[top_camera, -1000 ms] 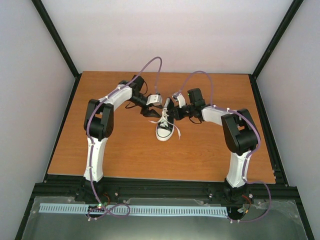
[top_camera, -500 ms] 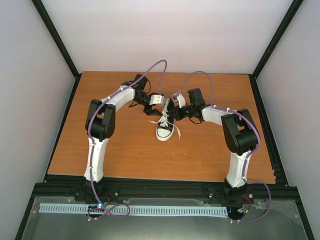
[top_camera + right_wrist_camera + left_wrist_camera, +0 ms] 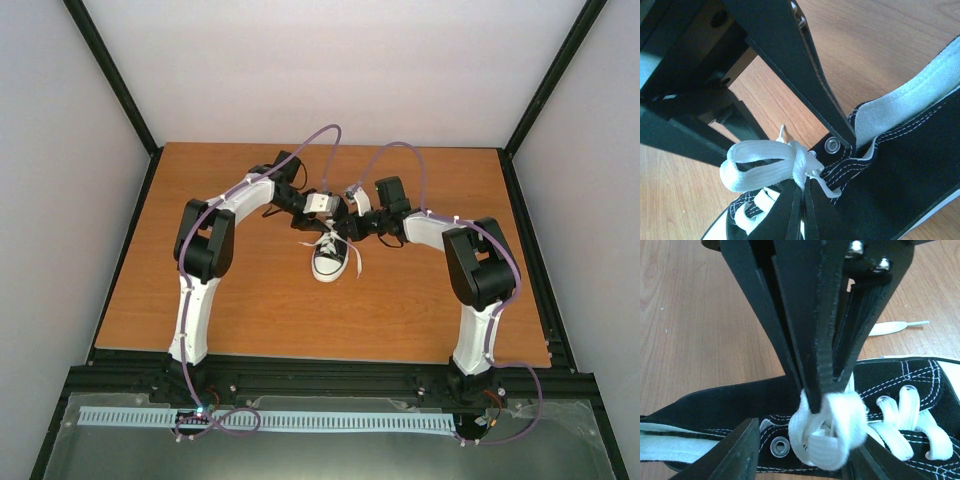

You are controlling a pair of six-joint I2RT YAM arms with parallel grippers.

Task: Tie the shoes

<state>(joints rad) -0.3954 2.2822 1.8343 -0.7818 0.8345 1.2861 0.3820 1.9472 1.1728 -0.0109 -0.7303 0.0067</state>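
The black sneaker [image 3: 333, 260] with white toe cap lies mid-table, toe toward the arm bases. It also shows in the left wrist view [image 3: 710, 412] and the right wrist view [image 3: 910, 170]. My right gripper [image 3: 803, 192] is shut on the white lace at the base of a lace loop [image 3: 757, 165] above the tongue; it also shows in the top view [image 3: 342, 229]. My left gripper [image 3: 805, 440] is open, its two fingers straddling that loop [image 3: 832, 432] without pinching it; it also shows in the top view [image 3: 328, 217]. One left finger [image 3: 840, 125] ends beside the top eyelet [image 3: 831, 145].
A loose lace end [image 3: 892, 327] lies on the wooden table [image 3: 250, 300] beyond the shoe. Both arms meet over the shoe's heel end, their grippers close together. Black frame rails [image 3: 300, 368] border the table.
My left arm has swung right and reached in over the shoe, bringing its open fingers around the lace loop. The right arm and the shoe have stayed put.
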